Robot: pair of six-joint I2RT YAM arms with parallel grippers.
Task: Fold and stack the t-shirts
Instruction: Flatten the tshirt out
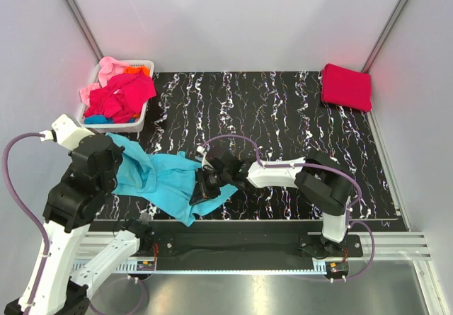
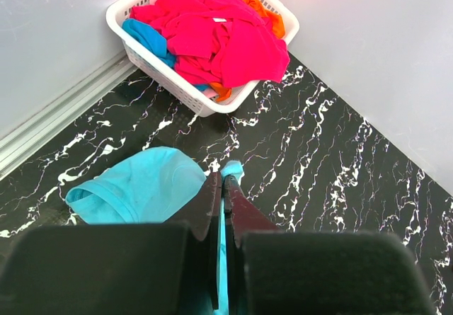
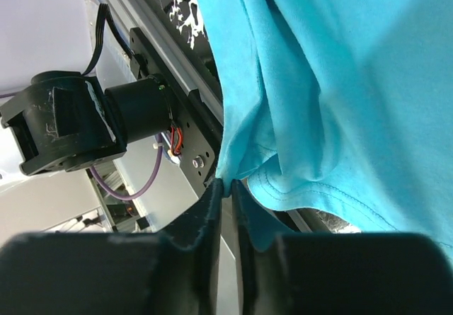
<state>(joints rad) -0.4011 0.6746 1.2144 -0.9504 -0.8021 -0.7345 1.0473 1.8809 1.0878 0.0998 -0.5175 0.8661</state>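
Observation:
A turquoise t-shirt [image 1: 159,177] hangs stretched between both grippers at the near left of the mat. My left gripper [image 2: 225,180] is shut on one edge of the turquoise t-shirt [image 2: 141,187]. My right gripper [image 3: 227,186] is shut on another edge of the turquoise t-shirt [image 3: 333,81], near the mat's front edge [image 1: 202,191]. A folded crimson red t-shirt [image 1: 347,86] lies at the far right corner. Magenta-red [image 1: 124,95], pink [image 1: 106,71], orange [image 1: 134,68] and blue [image 1: 99,119] shirts fill the basket.
The white slotted basket [image 1: 139,120] stands at the far left corner, also in the left wrist view [image 2: 184,92]. The black marbled mat [image 1: 283,124] covers the table. Grey walls enclose the sides. The left arm's base motor [image 3: 78,120] and front rail show below the cloth.

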